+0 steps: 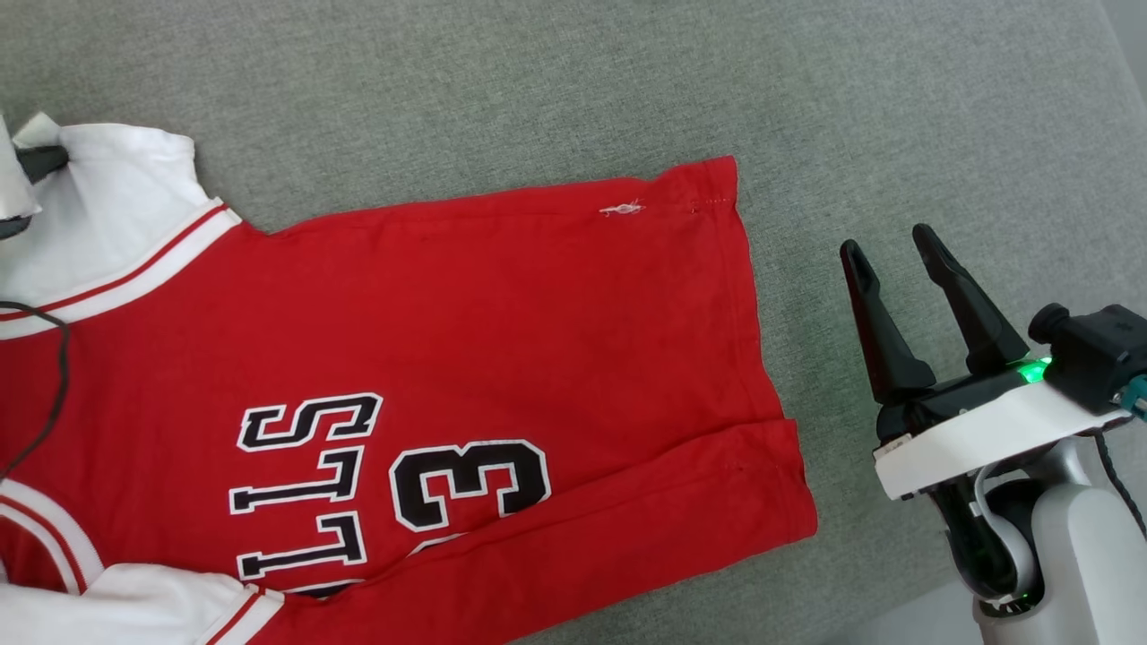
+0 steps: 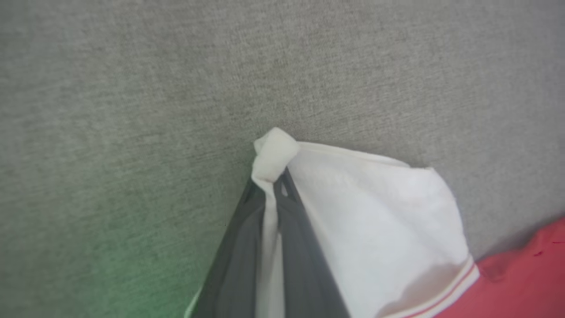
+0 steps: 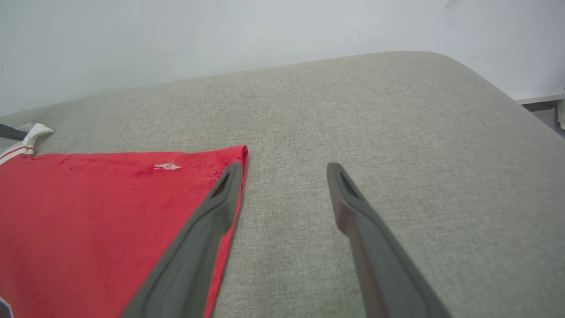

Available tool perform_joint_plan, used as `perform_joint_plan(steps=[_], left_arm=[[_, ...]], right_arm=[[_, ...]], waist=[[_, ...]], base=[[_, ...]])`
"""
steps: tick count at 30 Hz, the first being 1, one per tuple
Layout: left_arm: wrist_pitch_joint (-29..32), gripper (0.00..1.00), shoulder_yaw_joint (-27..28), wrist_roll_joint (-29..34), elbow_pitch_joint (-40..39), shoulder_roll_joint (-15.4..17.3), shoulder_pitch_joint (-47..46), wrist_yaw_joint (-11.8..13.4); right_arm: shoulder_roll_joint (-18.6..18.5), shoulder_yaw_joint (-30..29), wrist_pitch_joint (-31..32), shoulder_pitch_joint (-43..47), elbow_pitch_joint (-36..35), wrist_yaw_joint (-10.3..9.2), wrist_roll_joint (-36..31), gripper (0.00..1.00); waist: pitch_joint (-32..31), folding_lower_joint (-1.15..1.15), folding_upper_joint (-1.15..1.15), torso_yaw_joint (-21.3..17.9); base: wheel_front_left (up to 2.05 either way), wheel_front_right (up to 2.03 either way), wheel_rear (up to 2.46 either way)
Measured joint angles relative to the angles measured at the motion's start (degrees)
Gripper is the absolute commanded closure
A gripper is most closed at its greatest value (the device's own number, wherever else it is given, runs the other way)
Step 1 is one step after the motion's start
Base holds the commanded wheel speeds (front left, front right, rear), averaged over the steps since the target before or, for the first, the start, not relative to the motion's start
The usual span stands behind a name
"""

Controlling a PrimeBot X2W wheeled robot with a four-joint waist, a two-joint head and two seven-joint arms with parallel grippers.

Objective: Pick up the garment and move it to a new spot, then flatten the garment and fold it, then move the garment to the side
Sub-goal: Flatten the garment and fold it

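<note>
The red jersey [image 1: 538, 313] lay spread on the grey cushion [image 1: 896, 107], its white sleeve [image 2: 375, 207] pinched tight by the left gripper [image 2: 276, 179]; the right gripper [image 1: 887, 244] hovered just beside the hem, fingers apart.

The right tool [image 3: 284, 167] stands spread, seemingly hovering beside the garment [image 3: 88, 212] hem.

- Our left gripper [image 2: 276, 180] has its two dark fingers [image 2: 247, 247] pressed together, pinching a white sleeve corner of the garment [image 2: 375, 212].
- Our right gripper [image 1: 887, 240] sits at the lower right of the head view, its long fingers spread apart, tips pointing up and slightly left.
- Its white wrist [image 1: 977, 439] shows a green light [image 1: 1030, 367], with the pale forearm [image 1: 1075, 546] below.
</note>
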Motion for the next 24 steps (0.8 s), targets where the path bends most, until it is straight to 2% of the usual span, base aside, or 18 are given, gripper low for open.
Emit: perform_joint_plan(steps=[7, 12, 17, 20, 24], left_arm=[[-5.04, 1.0, 0.05, 0.11, 1.09, -2.44, 1.12, -0.49], [-9.76, 1.0, -1.25, 1.74, 1.6, -5.04, 1.3, -1.59], [-13.81, 1.0, -2.52, 2.86, 0.66, -7.68, -0.19, -3.52], [-15.32, 1.0, -3.37, 2.7, -0.32, -9.43, -0.77, -4.82], [-16.51, 1.0, -4.1, 2.69, -1.89, -10.05, -0.99, -5.71]], right_arm=[[-2.8, -1.09, 6.03, -1.28, 1.74, 0.0, 4.47, 0.0], [-7.02, -1.16, 16.67, -5.38, 5.86, 0.0, 9.6, 0.0], [-10.79, 0.21, 29.85, -10.27, 9.56, 0.0, 13.07, 0.0], [-11.79, 0.43, 36.6, -12.95, 11.46, 0.0, 14.03, 0.0], [-12.03, 0.11, 43.21, -16.22, 14.4, 0.0, 14.67, 0.0]], waist=[[-1.61, 0.0, 0.0, 1.99], [-3.52, 0.01, 0.0, 4.34], [-5.24, 0.01, 0.0, 7.87], [-5.99, 0.01, 0.0, 10.32], [-6.29, 0.0, 0.0, 13.44]], base=[[0.0, 0.0, 0.0], [0.0, 0.0, 0.0], [0.0, 0.0, 0.0], [0.0, 0.0, 0.0], [0.0, 0.0, 0.0]])
